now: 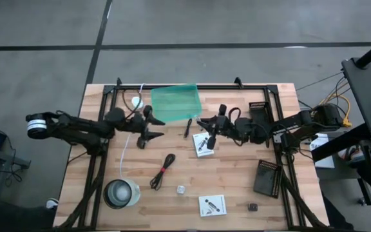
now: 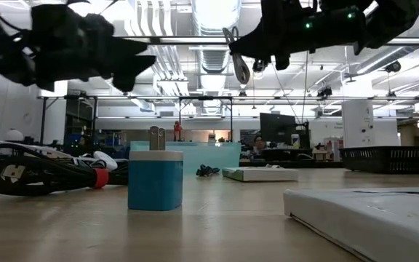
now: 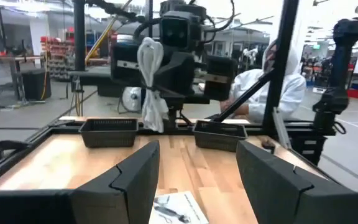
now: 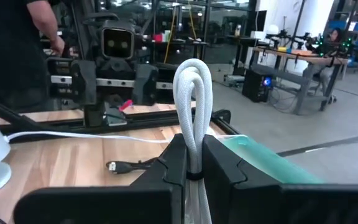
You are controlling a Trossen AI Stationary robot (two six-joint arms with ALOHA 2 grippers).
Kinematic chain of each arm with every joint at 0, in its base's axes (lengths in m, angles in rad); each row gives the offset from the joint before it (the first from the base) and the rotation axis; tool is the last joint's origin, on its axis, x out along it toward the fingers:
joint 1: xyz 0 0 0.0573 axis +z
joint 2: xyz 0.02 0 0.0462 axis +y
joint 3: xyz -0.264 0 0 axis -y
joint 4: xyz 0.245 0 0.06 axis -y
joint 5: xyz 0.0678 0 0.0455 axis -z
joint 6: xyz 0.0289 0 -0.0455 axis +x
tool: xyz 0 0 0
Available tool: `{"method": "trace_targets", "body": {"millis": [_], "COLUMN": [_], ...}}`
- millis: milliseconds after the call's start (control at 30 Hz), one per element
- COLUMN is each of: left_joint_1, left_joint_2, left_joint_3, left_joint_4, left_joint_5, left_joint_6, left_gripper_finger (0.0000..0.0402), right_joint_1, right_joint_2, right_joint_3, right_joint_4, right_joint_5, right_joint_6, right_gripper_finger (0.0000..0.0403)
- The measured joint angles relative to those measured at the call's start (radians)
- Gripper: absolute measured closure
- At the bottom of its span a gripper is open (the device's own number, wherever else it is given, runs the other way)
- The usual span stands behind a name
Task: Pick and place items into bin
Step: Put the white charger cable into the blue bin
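White coiled cord [image 4: 193,118] is clamped between the fingers of the right gripper [image 1: 211,136], held in the air just beside the teal bin [image 1: 175,102], above a white printed card [image 1: 203,144]. Facing it from the bin's other side, the left gripper [image 1: 148,127] hangs with its fingers spread and empty. Nearer the table's front, well apart from the bin, lie a black cable with a red tie [image 1: 162,171] and another card [image 1: 212,205].
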Motion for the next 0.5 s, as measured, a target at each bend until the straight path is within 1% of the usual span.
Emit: {"method": "trace_targets", "body": {"millis": [100,333,500], "left_joint_1": [0.0,0.0,0.0], "left_joint_2": [0.078,0.299,0.428], "left_joint_3": [0.067,0.25,0.374], "left_joint_4": [-0.002,0.006,0.008], "left_joint_5": [0.003,0.059,0.087], "left_joint_6": [0.004,0.009,0.03], "left_gripper_finger": [0.0204,0.0204,0.0204], "right_joint_1": [-0.006,-0.005,-0.005], "right_joint_2": [0.0,0.0,-0.001], "right_joint_3": [0.0,0.0,0.0], "right_joint_4": [0.003,0.021,0.022], "right_joint_5": [-0.005,-0.01,-0.01], "right_joint_6": [0.01,-0.013,-0.016], "right_gripper_finger": [0.0385,0.0385,0.0385]}}
